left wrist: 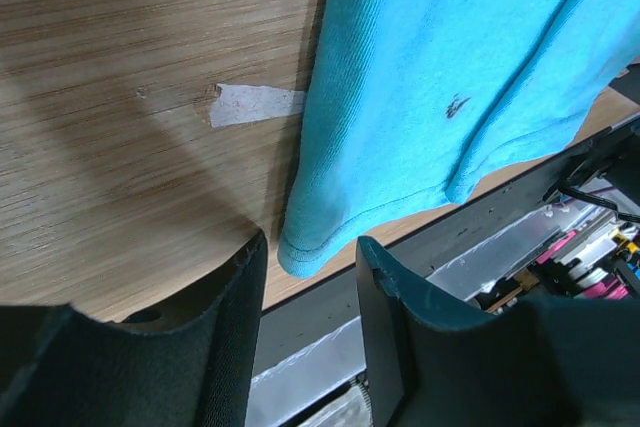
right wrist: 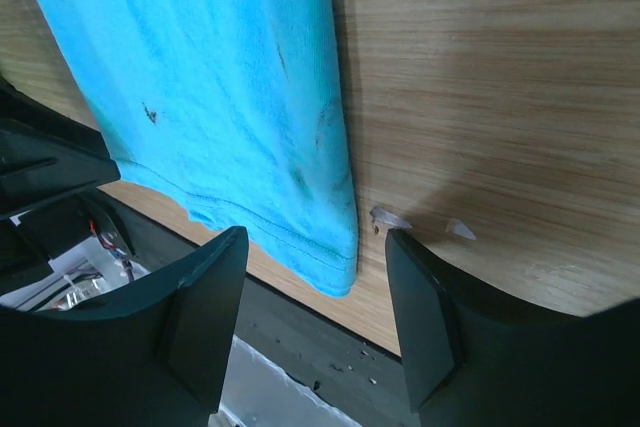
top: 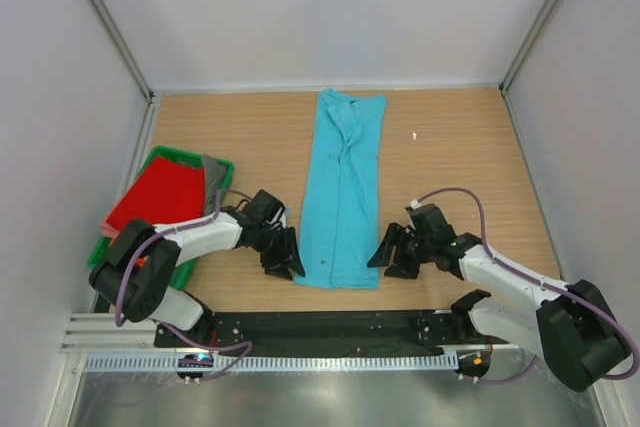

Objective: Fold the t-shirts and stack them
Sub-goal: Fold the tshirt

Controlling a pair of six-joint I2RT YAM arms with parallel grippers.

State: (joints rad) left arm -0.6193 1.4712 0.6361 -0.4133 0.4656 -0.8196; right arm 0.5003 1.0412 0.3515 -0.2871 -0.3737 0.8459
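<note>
The turquoise-blue t-shirt (top: 345, 187) lies folded into a long strip down the middle of the table, its hem at the near end, with a small dark mark (left wrist: 456, 105). My left gripper (top: 284, 257) is open, just left of the near-left hem corner (left wrist: 305, 252), which sits between the jaws without touching. My right gripper (top: 391, 255) is open, just right of the near-right hem corner (right wrist: 340, 272). The red t-shirt (top: 160, 192) lies in the green tray. The orange t-shirt is not in view.
The green tray (top: 218, 165) stands at the left, with a grey cloth (top: 212, 175) beside the red shirt. A black base rail (top: 330, 325) runs along the near table edge. Bits of white tape (left wrist: 255, 102) stick to the wood.
</note>
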